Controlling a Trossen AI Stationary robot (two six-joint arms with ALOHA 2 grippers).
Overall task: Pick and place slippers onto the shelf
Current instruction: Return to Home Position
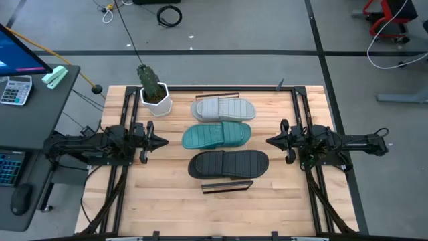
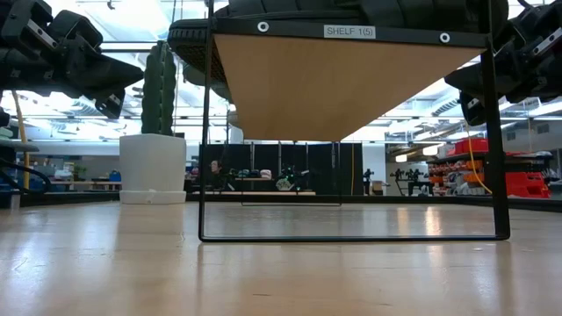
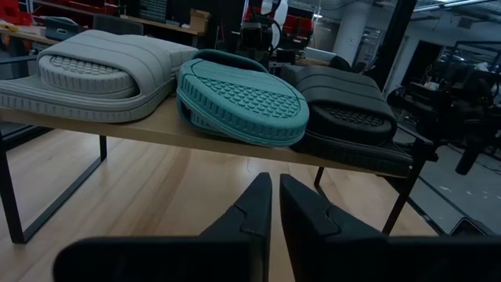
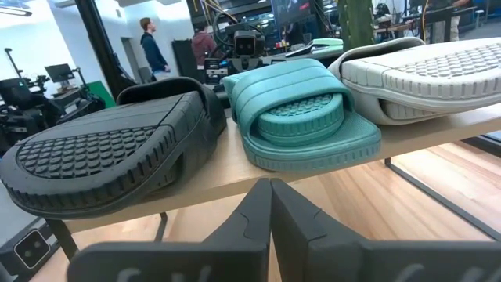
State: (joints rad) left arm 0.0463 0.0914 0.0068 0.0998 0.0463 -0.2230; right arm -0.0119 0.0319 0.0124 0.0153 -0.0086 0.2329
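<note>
Three pairs of slippers lie side by side on the shelf (image 1: pixel 231 97): light grey (image 1: pixel 224 108) farthest, teal (image 1: pixel 217 135) in the middle, black (image 1: pixel 229 164) nearest. In the left wrist view they show as grey (image 3: pixel 94 74), teal (image 3: pixel 243 98) and black (image 3: pixel 352 113) on the shelf board (image 3: pixel 156 129). My left gripper (image 1: pixel 164 141) hovers left of the shelf, shut, pointing at it. My right gripper (image 1: pixel 269 141) hovers on the shelf's right, shut, pointing at it. Neither touches anything.
A white pot with a cactus (image 1: pixel 154 94) stands on the table's far left, beside the grey slippers. The shelf's dark rail legs (image 2: pixel 351 237) stand on the slatted tabletop (image 1: pixel 167 201). A desk with a calculator (image 1: pixel 15 88) lies off the table's left.
</note>
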